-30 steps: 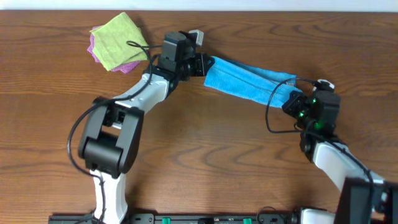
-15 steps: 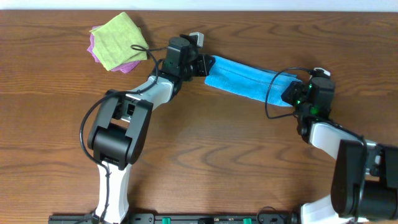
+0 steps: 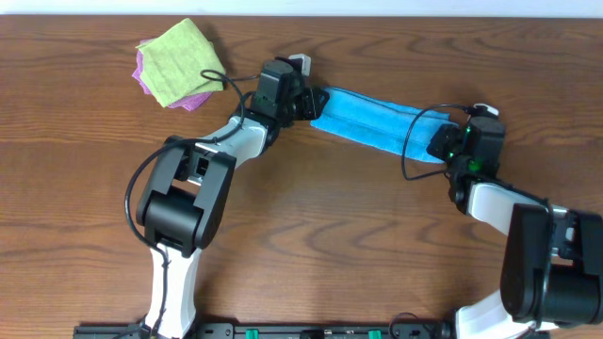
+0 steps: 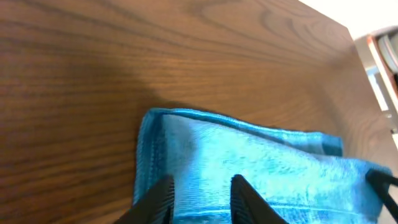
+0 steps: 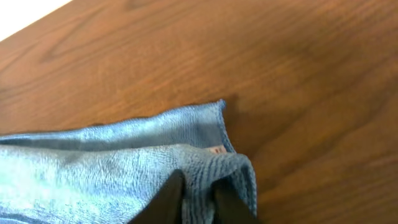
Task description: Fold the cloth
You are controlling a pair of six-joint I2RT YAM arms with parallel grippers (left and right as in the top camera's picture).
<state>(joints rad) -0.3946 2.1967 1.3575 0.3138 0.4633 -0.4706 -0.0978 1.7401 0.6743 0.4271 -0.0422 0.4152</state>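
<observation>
Left gripper (image 4: pixel 200 185): jaws slightly apart, straddling one short end of the cloth (image 3: pixel 377 124). Cloth is a long folded strip flat on the table (image 3: pixel 311 217). Its long axis runs from the left gripper's tips across to the right gripper (image 5: pixel 198 186), slanting toward the arm bases at that end. Right jaws narrowly apart, bunched corner between them.

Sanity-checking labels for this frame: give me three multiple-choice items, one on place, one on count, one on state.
1. Where is the green cloth?
A) on the purple cloth, far left
B) at the near edge
C) at the far right
2. How many cloths are there?
A) two
B) three
C) four
3. The blue cloth is:
A) folded into a long strip
B) balled up
C) spread open in one layer
Answers: 1 A, purple edges stick out beneath it; 2 B, one each of green, purple and blue; 3 A, both wrist views show stacked layers at its ends.
</observation>
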